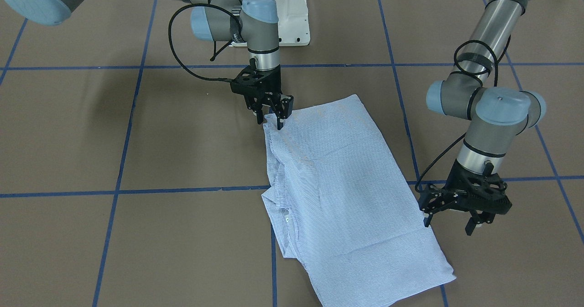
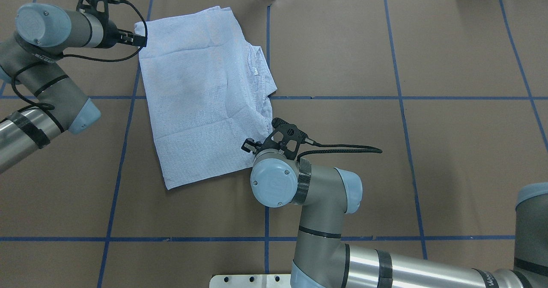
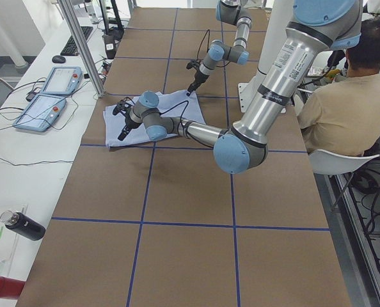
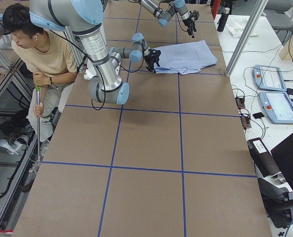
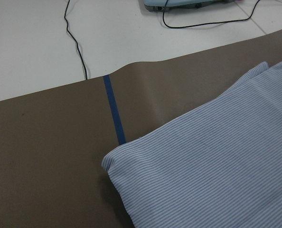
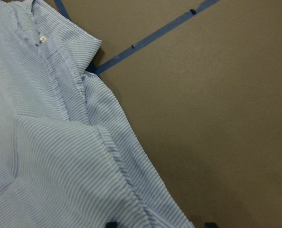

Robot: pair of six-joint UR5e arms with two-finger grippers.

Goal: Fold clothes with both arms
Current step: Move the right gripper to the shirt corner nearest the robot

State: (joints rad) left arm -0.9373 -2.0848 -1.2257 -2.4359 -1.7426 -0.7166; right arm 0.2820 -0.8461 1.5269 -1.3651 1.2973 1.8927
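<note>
- The shirt (image 1: 346, 193) lies flat on the brown surface (image 1: 68, 129). It runs from the middle of the front-facing view down to the lower right. In the overhead view it sits upper left of centre.
- Done, as I judge it: the sleeves are tucked out of sight and the body is brought in to a rough rectangle of several layers. The collar (image 1: 277, 206) and its white label (image 1: 287, 219) show along the long edge at the left of the front-facing view.
- Left to do, as I judge it: at least one more fold across the length to make a compact packet, and some squaring of the bunched collar edge.
- The right pincer (image 1: 271, 120) stands at the shirt's upper-left corner in the front-facing view, fingers apart. Its wrist view shows the cloth's edge running down between the two fingertips, not clamped.
- The left pincer (image 1: 449, 222) hangs just beside the shirt's right-hand edge in the front-facing view, fingers apart and holding nothing. Its wrist view looks onto a rounded folded corner.
- Containers: the only one I make out is a dark bottle (image 3: 23, 225) at the lower left of the left-side view, well apart from the shirt. What it holds cannot be told.
</note>
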